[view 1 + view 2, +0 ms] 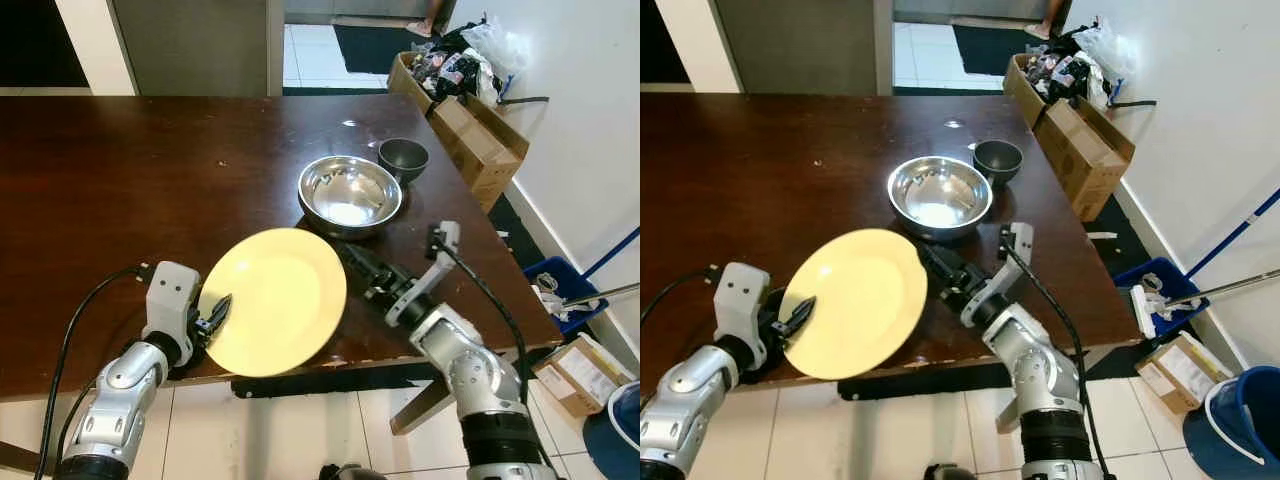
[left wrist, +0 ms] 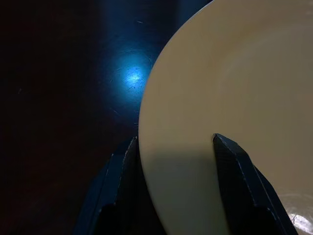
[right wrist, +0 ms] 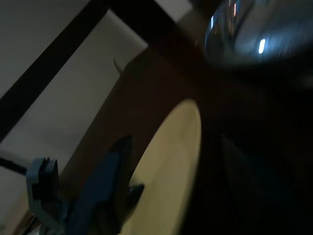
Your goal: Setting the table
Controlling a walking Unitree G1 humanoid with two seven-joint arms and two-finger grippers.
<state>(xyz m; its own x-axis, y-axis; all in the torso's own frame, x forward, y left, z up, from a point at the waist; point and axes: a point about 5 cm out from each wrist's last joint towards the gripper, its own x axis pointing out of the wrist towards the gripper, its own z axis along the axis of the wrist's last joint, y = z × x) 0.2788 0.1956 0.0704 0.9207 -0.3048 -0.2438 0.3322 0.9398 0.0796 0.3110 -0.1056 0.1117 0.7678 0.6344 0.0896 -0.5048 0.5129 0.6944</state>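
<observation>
The yellow plate (image 1: pixel 272 299) is held tilted above the near edge of the dark desk (image 1: pixel 130 180), its left rim pinched by the left hand (image 1: pixel 215 318). The left wrist view shows what the head views cannot: 1 black finger (image 2: pixel 234 171) lies on the plate's face and the other sits behind its rim. The right hand (image 1: pixel 356 262) reaches toward the plate's right edge; whether its fingers are open or closed I cannot tell. Just beyond the plate a steel bowl (image 1: pixel 351 193) rests on the desk, with a small dark bowl (image 1: pixel 403 156) beside it. Cardboard boxes (image 1: pixel 470 130) stand along the wall.
</observation>
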